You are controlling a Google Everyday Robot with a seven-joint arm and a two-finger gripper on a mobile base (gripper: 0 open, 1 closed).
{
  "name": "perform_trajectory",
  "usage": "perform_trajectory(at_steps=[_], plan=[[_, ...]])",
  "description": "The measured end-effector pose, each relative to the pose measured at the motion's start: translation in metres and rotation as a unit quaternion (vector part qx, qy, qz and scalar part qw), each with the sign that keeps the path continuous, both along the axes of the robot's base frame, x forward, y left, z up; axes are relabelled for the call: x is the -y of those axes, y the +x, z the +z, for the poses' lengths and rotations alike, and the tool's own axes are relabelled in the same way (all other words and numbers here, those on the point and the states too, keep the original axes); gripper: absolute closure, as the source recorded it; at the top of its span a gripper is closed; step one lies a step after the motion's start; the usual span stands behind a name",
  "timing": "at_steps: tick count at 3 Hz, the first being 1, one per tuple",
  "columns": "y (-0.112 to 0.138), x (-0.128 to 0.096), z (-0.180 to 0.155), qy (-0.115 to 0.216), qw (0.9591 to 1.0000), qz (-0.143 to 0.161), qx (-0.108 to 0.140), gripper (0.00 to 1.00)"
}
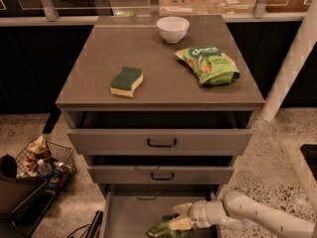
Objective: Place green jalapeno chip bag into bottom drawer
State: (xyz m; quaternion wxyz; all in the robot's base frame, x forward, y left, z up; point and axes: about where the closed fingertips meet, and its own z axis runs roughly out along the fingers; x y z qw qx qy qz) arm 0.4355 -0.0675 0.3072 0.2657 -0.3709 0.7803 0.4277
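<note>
Wire basket (45, 158): on the speckled floor, well off to the left of my hand and a little higher, full of odds and ends.
Bottom drawer (126, 214): pulled open, its grey floor spreading out to the left of my hand and under it.
Sponge (126, 81): on the cabinet top, far above my hand and to its left, green side up.
Green jalapeno chip bag (159, 228): just left of my hand and touching it, crumpled, on the bottom drawer's floor; its lower edge runs out of view.
Two upper drawers (161, 143): directly above my hand, both slightly open, with dark bar handles.
White bowl (173, 29): at the back of the cabinet top, farthest above my hand.
Gripper (176, 217): inside the bottom drawer at its right side, pointing left, open above the near end of the chip bag.
Bright green bag (208, 64): on the cabinet top, above my hand and a little to the right.
Arm (247, 214): white, reaching in from the right, behind my hand.
</note>
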Motion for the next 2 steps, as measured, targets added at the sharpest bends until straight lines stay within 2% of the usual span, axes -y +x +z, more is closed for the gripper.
perform_trajectory(at_steps=[1, 2], plan=[[-0.0007, -0.0015, -0.0003, 0.001, 1.0, 0.001, -0.001, 0.0], [-0.0007, -0.0016, -0.0003, 0.001, 1.0, 0.001, -0.001, 0.0]])
